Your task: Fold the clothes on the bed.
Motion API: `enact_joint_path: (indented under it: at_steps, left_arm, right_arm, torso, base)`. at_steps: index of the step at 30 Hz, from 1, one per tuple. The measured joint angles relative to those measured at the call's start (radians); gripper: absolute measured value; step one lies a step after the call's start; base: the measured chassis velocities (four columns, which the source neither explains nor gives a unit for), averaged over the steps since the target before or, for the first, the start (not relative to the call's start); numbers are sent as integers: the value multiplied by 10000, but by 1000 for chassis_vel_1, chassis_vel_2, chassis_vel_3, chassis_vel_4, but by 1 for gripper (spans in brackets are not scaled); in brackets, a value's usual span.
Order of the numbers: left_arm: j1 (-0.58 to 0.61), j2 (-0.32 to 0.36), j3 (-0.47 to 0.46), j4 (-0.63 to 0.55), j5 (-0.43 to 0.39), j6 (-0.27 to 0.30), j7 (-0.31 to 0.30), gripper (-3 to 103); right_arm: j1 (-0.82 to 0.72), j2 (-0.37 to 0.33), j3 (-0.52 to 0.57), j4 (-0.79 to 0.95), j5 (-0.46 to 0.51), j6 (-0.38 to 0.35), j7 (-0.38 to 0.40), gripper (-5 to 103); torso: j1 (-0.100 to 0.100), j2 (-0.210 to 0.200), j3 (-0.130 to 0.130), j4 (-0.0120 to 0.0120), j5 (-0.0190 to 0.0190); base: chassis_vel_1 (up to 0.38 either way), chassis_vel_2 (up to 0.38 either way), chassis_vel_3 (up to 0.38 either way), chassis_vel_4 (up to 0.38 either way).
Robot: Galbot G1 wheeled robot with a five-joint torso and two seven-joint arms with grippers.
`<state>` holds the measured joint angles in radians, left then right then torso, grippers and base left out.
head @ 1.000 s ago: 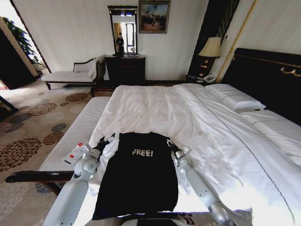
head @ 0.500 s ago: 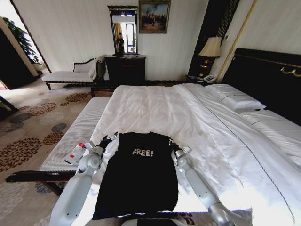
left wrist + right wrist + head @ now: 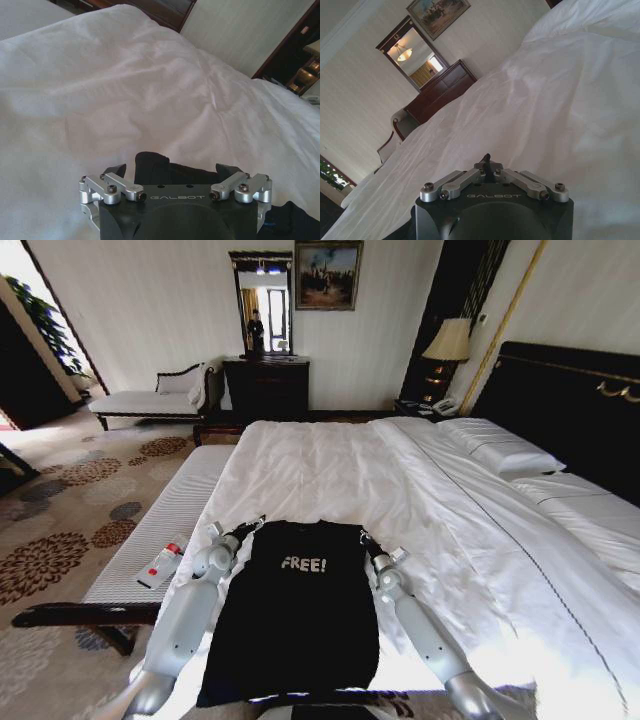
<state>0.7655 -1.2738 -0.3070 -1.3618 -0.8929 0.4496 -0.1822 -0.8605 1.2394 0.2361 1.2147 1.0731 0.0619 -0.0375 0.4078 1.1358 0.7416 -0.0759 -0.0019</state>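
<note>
Shirt (image 3: 290, 610), soft and limp, is best taken by its shoulders, where the left gripper (image 3: 249, 529) spreads wide and the right gripper (image 3: 362, 537) pinches fabric.

Two slender arms run up from the lower edge of the head view — smooth silver-grey tubes with rounded, lighter joint housings near the wrists. Each ends in a black claw: the left claw (image 3: 250, 527) and the right claw (image 3: 363, 538). In the wrist views each claw's base is a matt black block with "GALBOT" in pale letters, carrying bright aluminium linkage bars — fastened by dark hex-socket screws — that lead to black fingertips (image 3: 119, 170).
</note>
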Motion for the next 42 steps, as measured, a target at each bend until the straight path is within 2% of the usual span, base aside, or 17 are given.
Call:
enact_joint_path:
  at_steps: [10, 13, 17, 19, 20, 23, 27, 29, 32, 35, 38, 40, 42]
  left_arm:
    - [-493, -494, 1, 1166, 264, -136, -40, 101]
    - [-566, -525, -24, 1299, 273, -202, -9, 98]
    - [-667, -546, -89, 1483, 279, -339, 123, 80]
    - [-675, -546, -99, 1493, 279, -351, 140, 80]
    - [-689, -546, -113, 1506, 271, -361, 176, 69]
    - [-697, -542, -124, 1511, 261, -362, 204, 64]
    - [-703, -521, -195, 1495, 206, -374, 203, 42]
    - [-700, -509, -203, 1480, 193, -375, 201, 42]
    - [-639, -415, -235, 1394, 152, -376, 194, 26]
    - [-615, -377, -269, 1344, 146, -377, 189, 20]
    - [-554, -111, -395, 1060, 14, -414, 177, 4]
    - [-550, -77, -411, 1014, -10, -421, 177, 4]
    - [-523, 291, -539, 516, -332, -454, 179, 1]
  right_arm:
    - [-143, -25, 32, 79, -105, 64, -14, 1]
    - [-151, -23, 33, 79, -122, 76, -20, 1]
    - [-155, -8, 22, 81, -165, 93, -28, 1]
    - [-156, -8, 20, 87, -170, 94, -29, 1]
    - [-155, -8, 14, 112, -186, 98, -31, 1]
    - [-155, -8, 14, 138, -196, 101, -31, 1]
    - [-179, -14, 29, 210, -217, 119, -31, 1]
    - [-191, -17, 33, 228, -219, 123, -31, 1]
    - [-236, -51, 53, 302, -256, 182, -32, 1]
    - [-250, -68, 61, 340, -269, 215, -32, 1]
    - [-334, -197, 103, 682, -291, 374, -31, 1]
    - [-345, -225, 116, 747, -292, 396, -34, 1]
    - [-411, -529, 195, 1294, -294, 536, -87, 1]
  torso:
    - [0, 1, -1, 2, 1]
    - [0, 1, 0, 3, 2]
    - [0, 1, 0, 3, 1]
    - [0, 1, -1, 2, 2]
    - [0, 1, -1, 3, 1]
    - [0, 1, -1, 2, 0]
    - [0, 1, 0, 3, 0]
    - [0, 1, -1, 2, -1]
    - [-1, 1, -1, 3, 0]
    - [-1, 1, -1, 2, 0]
    - [0, 0, 0, 2, 0]
    - [0, 1, 0, 2, 1]
    - [0, 1, 0, 3, -2]
  base:
    - [0, 0, 0, 0]
    - [0, 0, 0, 0]
    - [0, 0, 0, 0]
    - [0, 0, 0, 0]
    - [0, 0, 0, 0]
    - [0, 0, 0, 0]
    - [0, 0, 0, 0]
    - [0, 0, 0, 0]
    - [0, 0, 0, 0]
    - [0, 0, 0, 0]
    - [0, 0, 0, 0]
    - [0, 0, 0, 0]
    - [0, 0, 0, 0]
